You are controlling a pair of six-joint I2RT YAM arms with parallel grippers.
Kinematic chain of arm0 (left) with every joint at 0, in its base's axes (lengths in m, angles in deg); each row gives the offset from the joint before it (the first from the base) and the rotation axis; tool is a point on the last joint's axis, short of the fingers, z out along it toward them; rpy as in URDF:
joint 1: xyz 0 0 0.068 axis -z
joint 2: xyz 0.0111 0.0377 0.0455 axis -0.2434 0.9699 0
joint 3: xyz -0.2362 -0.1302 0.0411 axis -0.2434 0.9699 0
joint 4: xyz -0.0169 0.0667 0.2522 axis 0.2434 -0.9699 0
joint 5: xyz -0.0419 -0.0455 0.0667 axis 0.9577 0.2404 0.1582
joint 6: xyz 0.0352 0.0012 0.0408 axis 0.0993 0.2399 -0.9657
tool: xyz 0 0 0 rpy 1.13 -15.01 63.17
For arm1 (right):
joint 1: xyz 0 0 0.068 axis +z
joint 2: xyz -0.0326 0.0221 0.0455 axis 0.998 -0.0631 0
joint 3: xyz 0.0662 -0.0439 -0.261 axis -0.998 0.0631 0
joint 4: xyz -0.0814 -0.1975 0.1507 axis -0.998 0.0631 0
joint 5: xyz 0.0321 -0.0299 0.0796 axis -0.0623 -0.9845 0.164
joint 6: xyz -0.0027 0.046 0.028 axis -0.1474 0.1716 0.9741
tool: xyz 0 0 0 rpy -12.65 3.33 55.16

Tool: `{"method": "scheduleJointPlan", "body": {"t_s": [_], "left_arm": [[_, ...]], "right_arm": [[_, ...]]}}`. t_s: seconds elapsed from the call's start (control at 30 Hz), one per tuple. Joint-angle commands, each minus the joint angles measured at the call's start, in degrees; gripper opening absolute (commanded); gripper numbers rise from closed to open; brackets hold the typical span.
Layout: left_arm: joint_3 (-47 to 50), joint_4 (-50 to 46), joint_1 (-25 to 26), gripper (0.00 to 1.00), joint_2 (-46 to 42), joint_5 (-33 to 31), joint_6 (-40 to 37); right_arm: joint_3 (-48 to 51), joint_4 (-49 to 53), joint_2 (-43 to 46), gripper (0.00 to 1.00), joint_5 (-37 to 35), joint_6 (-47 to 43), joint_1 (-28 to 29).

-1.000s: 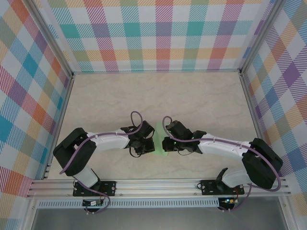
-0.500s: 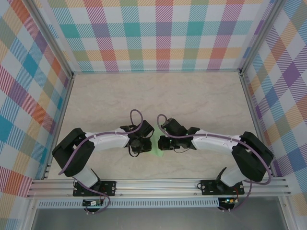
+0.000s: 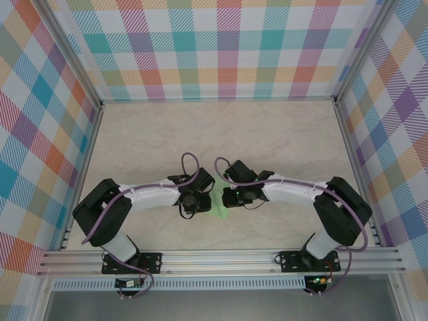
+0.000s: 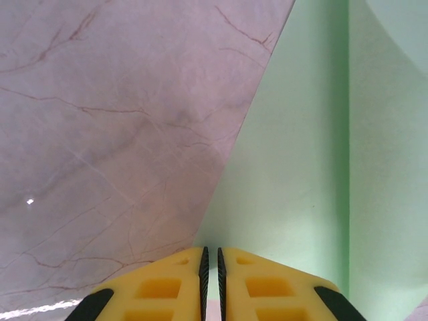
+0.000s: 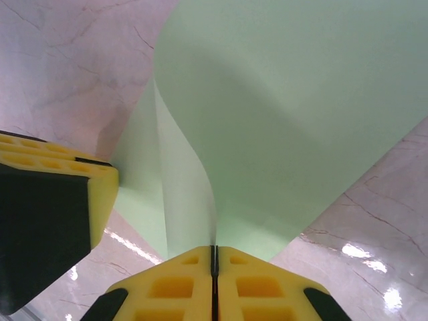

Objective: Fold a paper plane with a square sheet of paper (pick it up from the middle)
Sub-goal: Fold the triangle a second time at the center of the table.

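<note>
**Right arm closes in, and the margin for error shrinks**

Swinging its elbow inward over the last second, the right arm (image 3: pixel 294 195) has carried its wrist toward the left arm (image 3: pixel 150 195), which has hardly shifted. Less green now shows between the two wrists from above.

The sheet of paper (image 3: pixel 219 212) lies on the worktop (image 3: pixel 267 140) just in front of the arm bases, between the two sets of jaws. The right jaws are pressed together on one edge of it. In the right wrist view that flap rises from the pinch in a tall, smooth bow with no crease set yet. The left jaws are drawn in to a thin slit, tips down at the sheet's slanted edge. Whether they pinch the paper or only bear on it, I cannot tell.

Several things could go wrong from here:

- **Crooked crease:** the bowed flap could collapse wherever it likes, so the fold would land off the intended line.
- **Sliding sheet:** if the left jaws merely press, the glossy worktop could let the whole sheet slide as the right arm pulls.
- **Tear or slip:** too hard a pull could tear the thin paper at the pinch or strip it out of the jaws.
- **Collision:** the wrists are very near each other, so further inward travel risks them knocking together.
</note>
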Motion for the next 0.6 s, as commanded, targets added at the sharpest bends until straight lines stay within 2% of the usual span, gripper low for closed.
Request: {"method": "scheduleJointPlan", "body": {"t_s": [0.0,0.57], "left_arm": [[-0.13,-2.42,-0.33,0.15,-0.81,-0.9,-0.77],[0.13,-2.39,-0.35,0.15,-1.39,-1.26,-0.56]], "right_arm": [[-2.84,5.18,-2.03,0.09,-2.12,-3.57,-0.32],[-5.9,6.05,-6.32,0.1,-5.13,-7.5,-0.37]]}}
